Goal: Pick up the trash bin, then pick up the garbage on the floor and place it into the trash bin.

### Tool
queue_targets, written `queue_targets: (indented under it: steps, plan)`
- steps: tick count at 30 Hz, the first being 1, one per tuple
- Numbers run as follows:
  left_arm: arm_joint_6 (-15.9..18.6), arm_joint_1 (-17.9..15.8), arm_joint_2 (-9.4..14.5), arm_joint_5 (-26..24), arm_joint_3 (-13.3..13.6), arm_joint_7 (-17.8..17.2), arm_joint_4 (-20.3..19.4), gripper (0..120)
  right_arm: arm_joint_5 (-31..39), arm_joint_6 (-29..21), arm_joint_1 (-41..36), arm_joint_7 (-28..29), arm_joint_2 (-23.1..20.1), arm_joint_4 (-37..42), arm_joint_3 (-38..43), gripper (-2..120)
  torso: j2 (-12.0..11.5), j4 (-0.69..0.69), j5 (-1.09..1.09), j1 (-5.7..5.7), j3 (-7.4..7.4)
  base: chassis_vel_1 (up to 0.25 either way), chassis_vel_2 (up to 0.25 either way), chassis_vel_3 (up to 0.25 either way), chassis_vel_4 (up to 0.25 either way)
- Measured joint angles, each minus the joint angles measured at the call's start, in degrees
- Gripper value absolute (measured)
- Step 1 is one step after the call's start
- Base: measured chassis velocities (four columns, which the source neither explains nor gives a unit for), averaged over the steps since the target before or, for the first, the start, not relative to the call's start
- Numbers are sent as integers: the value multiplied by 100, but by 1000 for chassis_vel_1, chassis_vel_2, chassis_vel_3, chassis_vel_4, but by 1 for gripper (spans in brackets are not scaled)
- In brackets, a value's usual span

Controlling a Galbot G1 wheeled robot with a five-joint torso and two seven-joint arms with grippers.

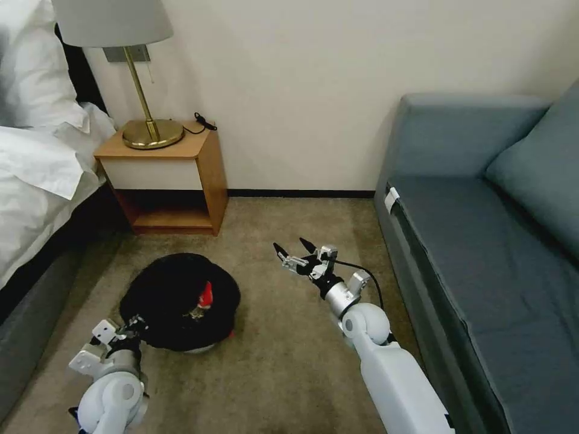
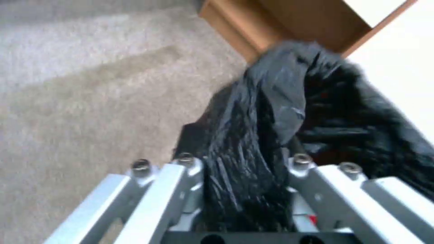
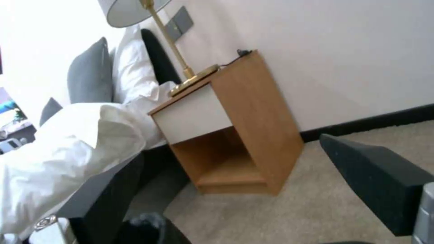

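Indoors, a wooden nightstand (image 1: pixel 181 175) bearing a brass lamp (image 1: pixel 145 90) stands at upper left of the head view, a white-sheeted bed (image 1: pixel 36 175) along the left edge and a blue-grey sofa (image 1: pixel 482 241) filling the right. At lower left, the trash bin (image 1: pixel 178 301), draped in crinkly black plastic, sits over beige carpet (image 1: pixel 289 361) with a red packet (image 1: pixel 206 295) poking out; the left gripper (image 1: pixel 134 328) pinches its bagged rim. Centre frame, the right gripper (image 1: pixel 294 247) hovers above bare carpet, reaching forward, fingers spread.
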Motion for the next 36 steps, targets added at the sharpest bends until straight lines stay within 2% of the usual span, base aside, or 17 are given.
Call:
queue_targets:
  steps: [2,6,7,11,14,16,17,19,20,21,22,23,26,27,29,30,36]
  plan:
    - [31,37,88,187,-3,120,-5,31,-13,3,-16,19,-4,24,37,100,0,0,-1,0,0,0,0,0,0]
    - [-70,185,352,1056,-37,522,-22,48,-23,19,-51,78,-6,116,185,100,0,1,0,0,0,0,0,0,0]
    - [-70,185,352,1056,-37,522,-22,48,-23,19,-51,78,-6,116,185,100,0,1,0,0,0,0,0,0,0]
    - [-319,264,430,1725,-137,703,-193,67,-43,45,-119,127,21,251,326,100,0,1,0,0,0,0,0,0,0]
    - [-415,305,436,1982,-172,743,-272,74,-85,69,-158,162,40,308,390,100,0,0,0,0,0,0,0,0,0]
    - [-661,357,427,2496,-234,832,-324,83,-152,100,-229,228,53,392,462,100,0,0,1,0,0,0,0,0,0]
    - [-661,357,427,2496,-234,832,-324,83,-152,100,-229,228,53,392,462,100,0,0,1,0,0,0,0,0,0]
    - [-1140,447,395,3362,-327,1015,-367,93,-247,123,-341,309,51,511,552,100,0,1,0,0,0,0,0,0,0]
    - [-1208,463,388,3493,-339,1037,-381,95,-263,128,-369,322,50,535,569,100,0,1,0,0,0,0,0,0,0]
    - [-1414,545,352,3936,-371,1102,-464,99,-307,152,-480,378,46,618,623,100,0,0,1,0,0,0,0,0,0]
    - [-1414,545,352,3936,-371,1102,-464,99,-307,152,-480,378,46,618,623,100,0,0,1,0,0,0,0,0,0]
    - [-1552,621,310,4224,-380,1154,-550,100,-344,179,-586,430,30,705,665,100,0,1,1,0,0,0,0,0,0]
    - [-1818,828,220,4660,-381,1248,-753,100,-460,250,-840,510,-42,883,753,100,0,0,1,0,0,0,0,0,0]
    - [-1818,828,220,4660,-381,1248,-753,100,-460,250,-840,510,-42,883,753,100,0,0,1,0,0,0,0,0,0]
    - [-2008,1053,177,4951,-381,1286,-909,100,-536,308,-1066,537,-94,1069,826,100,0,0,1,0,0,0,0,0,0]
    - [-2008,1053,177,4951,-381,1286,-909,100,-536,308,-1066,537,-94,1069,826,100,0,0,1,0,0,0,0,0,0]
    - [-2264,1591,12,5234,-306,1328,-1226,100,-799,458,-1585,666,-98,1432,968,100,0,0,1,0,0,0,0,0,0]
